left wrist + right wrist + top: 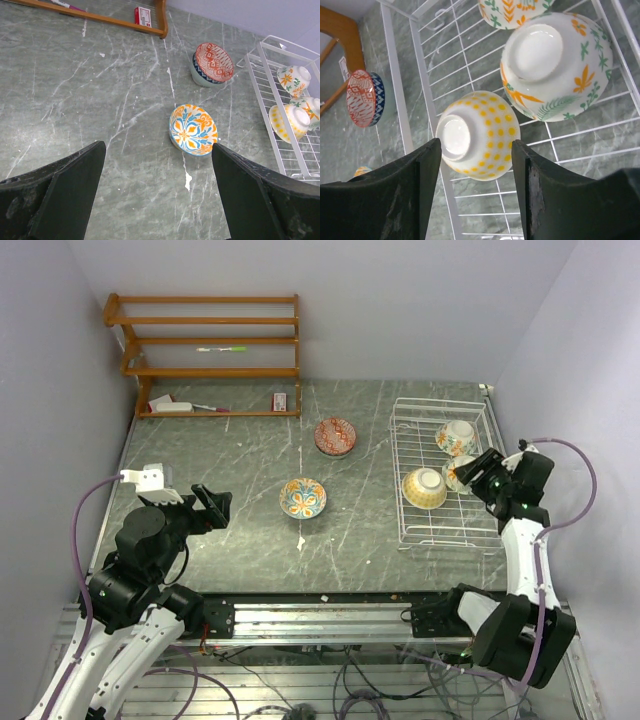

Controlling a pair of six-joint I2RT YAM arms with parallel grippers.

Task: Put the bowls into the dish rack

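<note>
The white wire dish rack (398, 470) stands at the right of the table. Three bowls lie in it: a cream one with yellow dots (424, 487) on its side and two with orange leaf patterns (457, 437) (460, 473). On the table are a red-brown patterned bowl (335, 436) and an orange-and-blue floral bowl (303, 498). My right gripper (480, 468) is open just above the rack, its jaws over the orange-leaf bowl next to the yellow-dotted bowl (479, 134) and not touching it. My left gripper (215, 505) is open and empty over the table, left of the floral bowl (193, 129).
A brown wooden shelf unit (210, 350) stands at the back left, holding a pen (222, 348) and a small red-white box (281, 401). The rack's right side lies near the wall. White scuffs mark the grey table (240, 460).
</note>
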